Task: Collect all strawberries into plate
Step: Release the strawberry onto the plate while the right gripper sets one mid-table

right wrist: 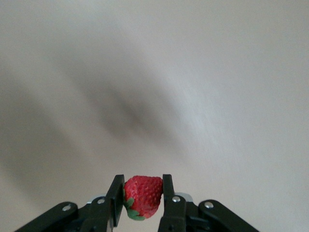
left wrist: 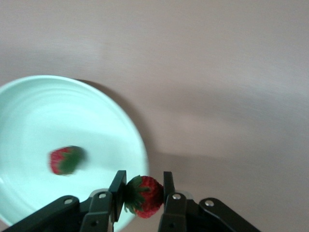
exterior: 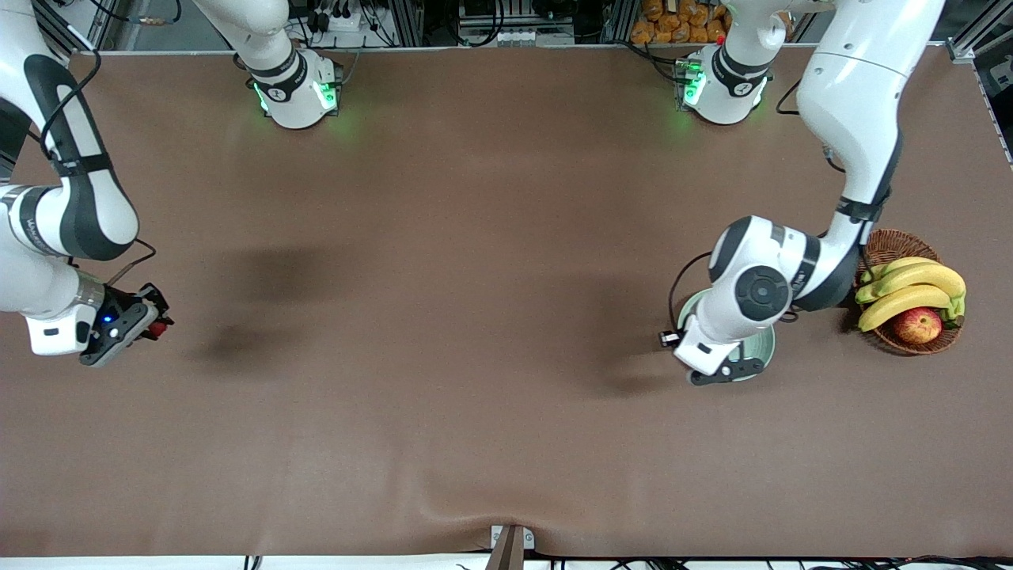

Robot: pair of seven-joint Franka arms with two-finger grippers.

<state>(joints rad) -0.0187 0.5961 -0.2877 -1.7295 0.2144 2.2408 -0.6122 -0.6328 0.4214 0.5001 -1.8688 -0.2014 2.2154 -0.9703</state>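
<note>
We see left gripper [left wrist: 143,195] over plate [left wrist: 29,106] rim, pinching strawberry [left wrist: 144,195]. Second strawberry [left wrist: 66,160] lies in plate. Right gripper [right wrist: 143,197] up over worktop [exterior: 475,237] at right arm's end, pinching third strawberry [right wrist: 143,195].

Left arm hides most of the plate [exterior: 766,342].

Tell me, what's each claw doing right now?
Left gripper shut on a strawberry over plate's rim; one berry inside. Right gripper carrying another strawberry above bare table.
</note>
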